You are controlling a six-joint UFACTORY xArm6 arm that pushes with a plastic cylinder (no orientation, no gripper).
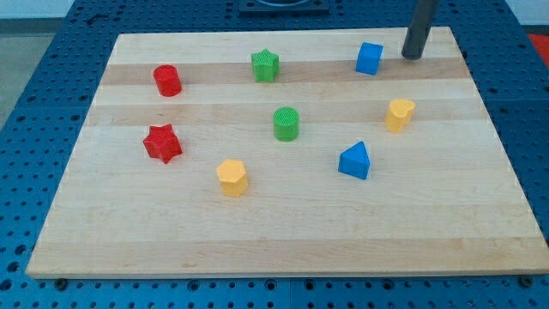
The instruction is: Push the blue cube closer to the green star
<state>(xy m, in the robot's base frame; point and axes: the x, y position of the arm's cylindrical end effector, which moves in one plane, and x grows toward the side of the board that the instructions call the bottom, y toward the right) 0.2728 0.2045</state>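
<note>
The blue cube (369, 58) sits near the view's top right of the wooden board. The green star (266, 65) lies to its left, roughly a fifth of the board's width away, at nearly the same height in the view. My tip (413, 56) is just to the right of the blue cube, with a small gap between them, not touching it.
Also on the board (283, 240): a red cylinder (167, 81) at the top left, a red star (162, 143), a green cylinder (286, 124), a yellow block (232, 177), a blue triangular block (355, 161) and a yellow block (399, 114).
</note>
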